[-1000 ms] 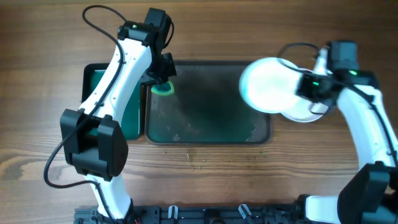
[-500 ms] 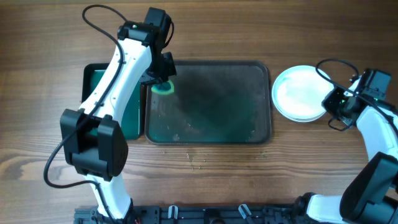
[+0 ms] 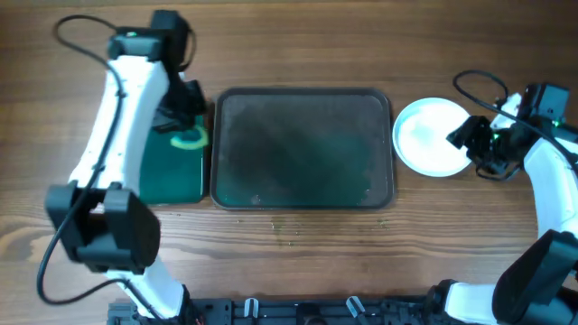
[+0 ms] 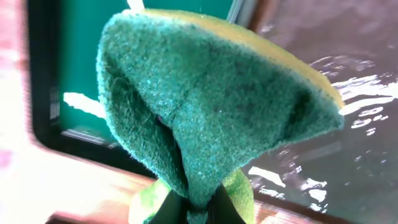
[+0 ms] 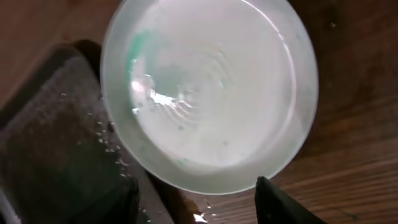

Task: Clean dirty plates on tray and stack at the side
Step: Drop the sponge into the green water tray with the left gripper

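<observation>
My left hand (image 3: 185, 131) is clenched on the green sponge (image 4: 211, 106), over the green tray (image 3: 167, 185) beside the dark tray (image 3: 302, 94). My right hand (image 3: 471, 140) is released, its fingers spread by the white plate (image 5: 208, 93), which sits on the table (image 3: 298, 262) just right of the dark tray.

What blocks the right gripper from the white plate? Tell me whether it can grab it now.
Probably yes. The right gripper hangs open just beside the white plate, which lies bare on the table right of the tray, nothing between them. The left gripper, holding the sponge, is far off.
</observation>
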{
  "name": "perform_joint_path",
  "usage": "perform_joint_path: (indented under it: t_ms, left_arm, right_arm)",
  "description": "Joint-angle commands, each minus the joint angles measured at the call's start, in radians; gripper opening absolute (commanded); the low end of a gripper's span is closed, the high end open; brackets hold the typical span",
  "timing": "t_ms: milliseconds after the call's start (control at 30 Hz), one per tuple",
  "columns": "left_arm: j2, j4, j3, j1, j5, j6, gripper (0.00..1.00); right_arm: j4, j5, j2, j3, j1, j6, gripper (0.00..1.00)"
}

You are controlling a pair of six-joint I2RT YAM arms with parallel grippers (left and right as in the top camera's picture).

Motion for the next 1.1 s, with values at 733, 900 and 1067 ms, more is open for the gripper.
perform_joint_path:
  t_ms: [733, 900, 1067]
  left_arm:
    - [-0.030, 0.469, -0.435, 0.172, 0.034, 0.297, 0.52]
    - [-0.067, 0.317, -0.273, 0.168, 0.042, 0.289, 0.53]
    - [-0.150, 0.227, -0.126, 0.158, 0.110, 0.289, 0.72]
  right_arm:
    - [-0.037, -0.139, -0.043, 0.086, 0.286, -0.147, 0.72]
    - [-0.179, -0.135, -0.101, 0.208, 0.287, -0.188, 1.00]
    - [-0.302, -0.139, -0.219, 0.331, 0.287, -0.199, 1.00]
